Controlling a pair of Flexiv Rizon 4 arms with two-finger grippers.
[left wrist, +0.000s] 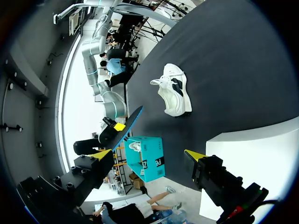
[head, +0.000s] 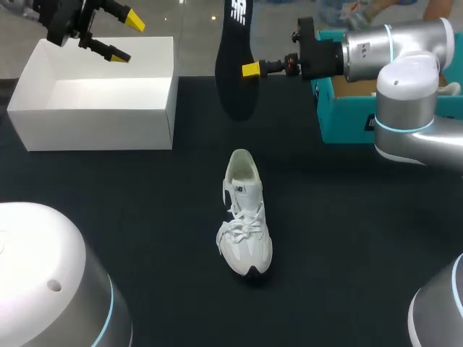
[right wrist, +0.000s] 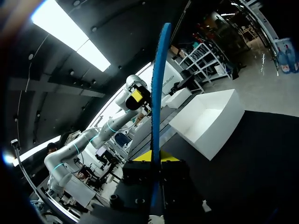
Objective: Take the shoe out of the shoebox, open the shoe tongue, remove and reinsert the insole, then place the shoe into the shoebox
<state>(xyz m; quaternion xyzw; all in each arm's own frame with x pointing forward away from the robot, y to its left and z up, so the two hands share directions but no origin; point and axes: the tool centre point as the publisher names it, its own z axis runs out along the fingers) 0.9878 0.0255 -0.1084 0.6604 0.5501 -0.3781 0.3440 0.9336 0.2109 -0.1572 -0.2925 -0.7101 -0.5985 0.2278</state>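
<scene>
A white sneaker (head: 246, 217) lies on the black table, heel toward the far side, laces loose; the left wrist view also shows the sneaker (left wrist: 174, 91). My right gripper (head: 251, 69) is shut on a black insole (head: 237, 58) and holds it upright in the air above the table's far middle. Seen edge-on between the fingers of the right gripper (right wrist: 154, 156), the insole (right wrist: 158, 93) has a blue rim. My left gripper (head: 119, 36) hangs open over the white box (head: 94, 94), holding nothing. In its own view the left gripper (left wrist: 147, 154) faces the insole (left wrist: 128, 126).
An open white box (left wrist: 252, 158) sits at the far left, also visible as the white box (right wrist: 208, 119) ahead of the right gripper. A teal shoebox (head: 347, 108) stands at the far right under my right arm, seen too as the teal shoebox (left wrist: 145, 158).
</scene>
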